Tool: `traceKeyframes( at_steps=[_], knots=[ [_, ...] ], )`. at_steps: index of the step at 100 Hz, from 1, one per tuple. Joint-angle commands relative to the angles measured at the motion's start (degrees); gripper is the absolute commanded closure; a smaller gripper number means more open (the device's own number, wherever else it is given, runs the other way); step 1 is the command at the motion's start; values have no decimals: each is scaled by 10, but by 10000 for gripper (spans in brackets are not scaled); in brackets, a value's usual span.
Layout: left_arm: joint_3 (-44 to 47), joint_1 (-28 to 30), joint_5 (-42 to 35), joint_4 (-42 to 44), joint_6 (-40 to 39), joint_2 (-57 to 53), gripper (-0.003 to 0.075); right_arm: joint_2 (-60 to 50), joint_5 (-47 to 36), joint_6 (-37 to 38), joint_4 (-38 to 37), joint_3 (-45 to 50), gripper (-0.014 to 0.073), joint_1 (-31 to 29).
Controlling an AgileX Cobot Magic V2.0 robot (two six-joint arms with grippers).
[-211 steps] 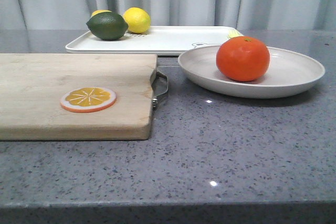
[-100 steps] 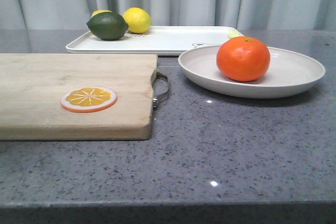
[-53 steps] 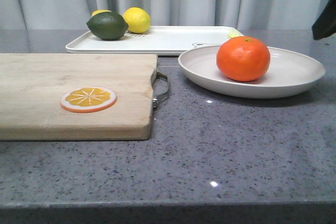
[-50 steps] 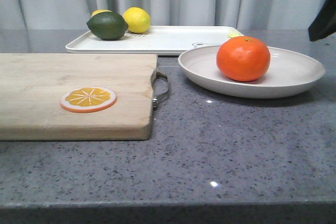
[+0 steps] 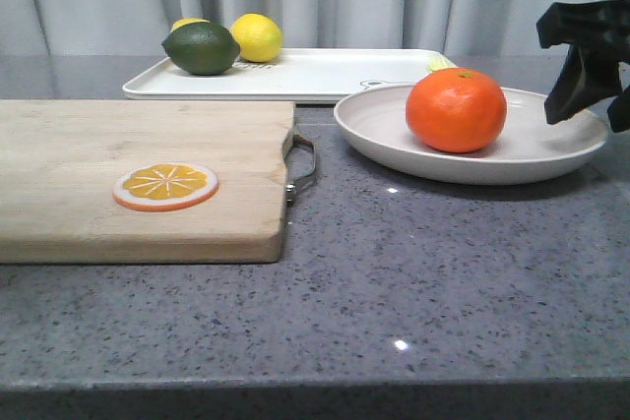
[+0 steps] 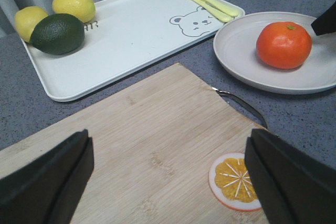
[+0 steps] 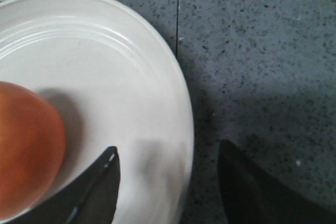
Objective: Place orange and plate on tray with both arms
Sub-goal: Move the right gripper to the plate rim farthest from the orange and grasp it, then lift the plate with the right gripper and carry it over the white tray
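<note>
I see the orange (image 5: 456,110) on the plate (image 5: 551,150) at the table's right edge, the tray (image 5: 315,76) behind it.

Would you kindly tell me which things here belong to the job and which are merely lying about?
For the job: orange, plate, tray, right hand at the plate's rim, left hand.

Lying about: cutting board, orange slice, avocado, two lemons, yellow fork.

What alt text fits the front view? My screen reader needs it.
An orange sits in a round plate on a grey counter, with the right gripper open over the plate's right rim. Behind is a white tray holding an avocado and lemons; at left, a cutting board bears an orange slice.
</note>
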Motion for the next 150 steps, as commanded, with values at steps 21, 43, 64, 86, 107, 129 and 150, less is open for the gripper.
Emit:
traceKeyframes(
  at_steps=[21,43,64,86,107,129,150],
  knots=[
    [-15,4,-33,-12,-5,-4,156,3,-30,-1,23,-20,174,2],
    [-15,4,-33,-12,-5,-4,156,3,-15,-1,32,-20,280,2],
    [-15,4,-33,-12,-5,-4,156,3,-9,-1,52,-20,493,2],
    [-15,4,-33,-12,-5,-4,156,3,-9,-1,79,-20,666,1],
    [-15,4,-31,-12,-5,-4,156,-4,-6,-1,111,-22,692,1],
    [-15,4,-28,-12,-5,-4,156,-15,43,-1,127,-64,692,1],
    [-15,4,-28,-12,-5,-4,156,-7,80,-5,127,-161,692,1]
  ],
)
